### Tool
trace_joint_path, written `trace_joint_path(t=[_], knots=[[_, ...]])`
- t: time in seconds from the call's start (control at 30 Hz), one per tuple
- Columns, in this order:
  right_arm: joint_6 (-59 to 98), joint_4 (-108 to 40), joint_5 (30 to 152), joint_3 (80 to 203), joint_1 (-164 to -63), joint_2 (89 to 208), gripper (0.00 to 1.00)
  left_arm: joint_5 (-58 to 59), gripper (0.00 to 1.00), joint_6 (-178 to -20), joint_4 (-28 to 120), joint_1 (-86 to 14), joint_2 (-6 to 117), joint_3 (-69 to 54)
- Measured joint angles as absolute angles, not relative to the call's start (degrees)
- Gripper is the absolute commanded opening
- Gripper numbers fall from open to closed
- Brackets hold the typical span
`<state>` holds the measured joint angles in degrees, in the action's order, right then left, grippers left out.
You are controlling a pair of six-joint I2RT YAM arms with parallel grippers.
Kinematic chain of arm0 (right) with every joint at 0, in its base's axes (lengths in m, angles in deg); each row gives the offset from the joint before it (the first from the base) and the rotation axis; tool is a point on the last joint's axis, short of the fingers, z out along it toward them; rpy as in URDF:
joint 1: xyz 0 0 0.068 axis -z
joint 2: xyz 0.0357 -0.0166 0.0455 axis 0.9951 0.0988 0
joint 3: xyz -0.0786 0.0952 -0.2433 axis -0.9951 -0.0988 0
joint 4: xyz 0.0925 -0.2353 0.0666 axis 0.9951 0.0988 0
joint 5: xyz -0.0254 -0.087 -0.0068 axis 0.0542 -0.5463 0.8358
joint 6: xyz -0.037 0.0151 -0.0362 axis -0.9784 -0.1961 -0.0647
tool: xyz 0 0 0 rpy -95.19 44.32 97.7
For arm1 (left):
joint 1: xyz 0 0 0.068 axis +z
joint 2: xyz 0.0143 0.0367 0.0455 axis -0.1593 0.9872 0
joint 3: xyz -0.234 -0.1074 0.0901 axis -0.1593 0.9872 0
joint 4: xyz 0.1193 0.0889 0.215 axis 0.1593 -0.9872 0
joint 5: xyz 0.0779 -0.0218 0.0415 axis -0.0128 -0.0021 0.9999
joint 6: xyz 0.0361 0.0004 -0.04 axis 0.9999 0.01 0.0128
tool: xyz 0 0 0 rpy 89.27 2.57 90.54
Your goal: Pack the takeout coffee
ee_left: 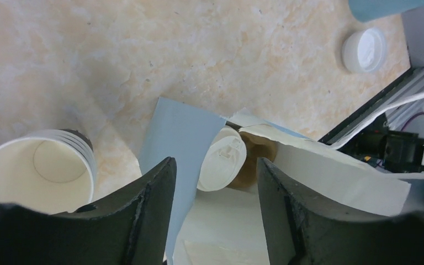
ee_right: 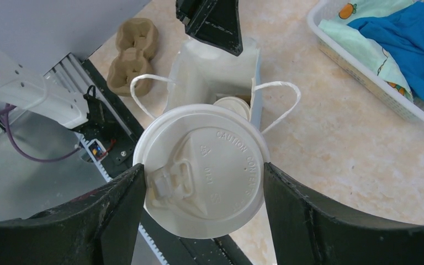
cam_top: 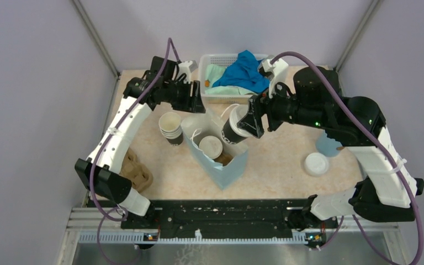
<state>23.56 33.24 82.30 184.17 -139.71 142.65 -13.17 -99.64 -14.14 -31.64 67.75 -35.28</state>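
Pinched a lidded coffee cup [cam_top: 233, 132] in the right tool [ee_right: 203, 171], tilted, base aimed down at the open paper bag [cam_top: 223, 168] below; held the left tool [ee_left: 215, 165] spread over the bag's far side; looked ready to go down.

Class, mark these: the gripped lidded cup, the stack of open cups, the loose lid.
lidded cup [ee_right: 201, 171], right wrist view, lid top.
stack of open cups [cam_top: 170, 122], top external view, top cup's inside.
loose lid [cam_top: 316, 163], top external view, its centre.
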Motion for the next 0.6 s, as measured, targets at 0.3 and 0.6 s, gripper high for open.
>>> trace_joint_path(t=[0.3, 0.6], knots=[[21.83, 30.66, 82.72, 181.35, -139.73, 142.32, 0.72, -15.64, 0.45, -94.35, -12.68, -31.64, 71.61, -34.16], [18.86, 30.77, 82.65, 181.28, -139.71, 143.04, 0.72, -15.86, 0.23, -91.12, -11.45, -33.15, 76.90, -34.18]])
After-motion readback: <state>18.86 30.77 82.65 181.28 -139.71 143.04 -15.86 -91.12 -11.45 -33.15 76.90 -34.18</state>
